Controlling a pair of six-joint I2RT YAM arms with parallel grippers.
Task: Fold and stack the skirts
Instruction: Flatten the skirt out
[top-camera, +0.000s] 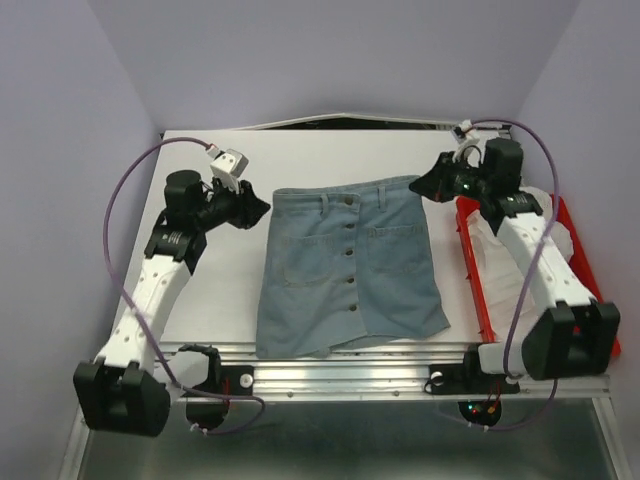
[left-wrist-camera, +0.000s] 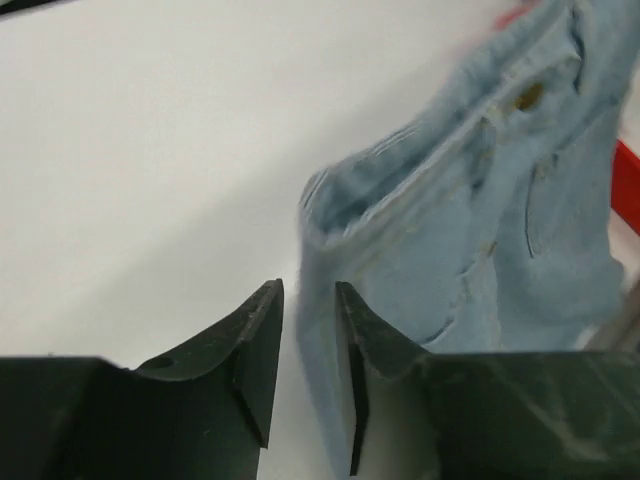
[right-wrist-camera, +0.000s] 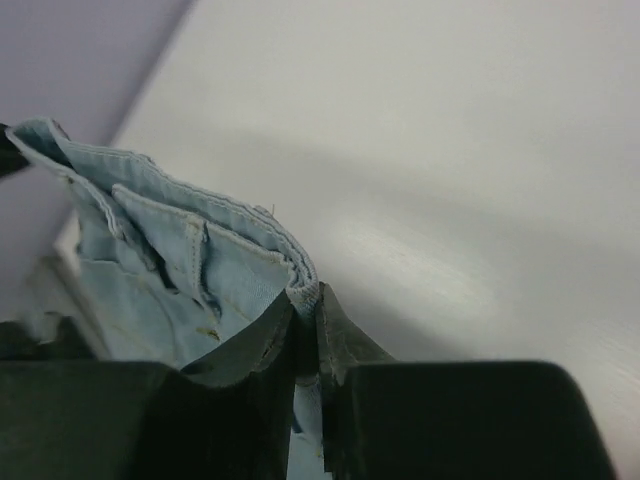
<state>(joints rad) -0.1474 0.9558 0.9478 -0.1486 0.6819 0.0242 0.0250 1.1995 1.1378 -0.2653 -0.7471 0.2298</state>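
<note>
Denim skirt (top-camera: 345, 270) unfolded, held up in the air over mid-table (top-camera: 215, 290); no fold made, no stack in view, so task looks barely begun.
Light-blue, button front up, 2 patch pockets, waistband w/ belt loops at far edge, hem toward arm bases, mostly smooth. R gripper (top-camera: 425, 186) clamped on far-right waistband corner, cloth bunched betw its fingers. L gripper (top-camera: 262, 207) just off far-left corner, jaws narrowly apart & empty. Red tray (top-camera: 475, 275) just right of skirt, sth white inside, can't tell what. Still to do, I'd judge: the fold, then stacking.
</note>
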